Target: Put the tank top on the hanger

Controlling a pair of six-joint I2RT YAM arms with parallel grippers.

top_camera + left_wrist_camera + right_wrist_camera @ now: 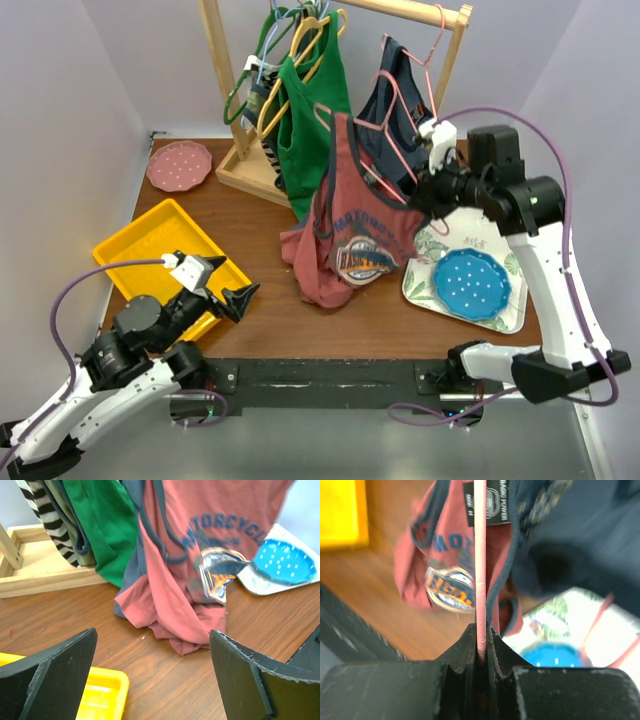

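tank top (345,215) faded red, hanging crumpled | right gripper (481,647) pinching hanger (480,555) | left gripper (154,650) wide apart, empty

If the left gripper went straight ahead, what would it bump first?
Probably the tank top, bunched on the table dead ahead of the left gripper; depth is unclear.

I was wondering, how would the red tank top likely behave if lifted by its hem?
Probably floppy: the tank top drapes from the pink hanger and bunches on the table. Likely light, since that thin wire carries it.
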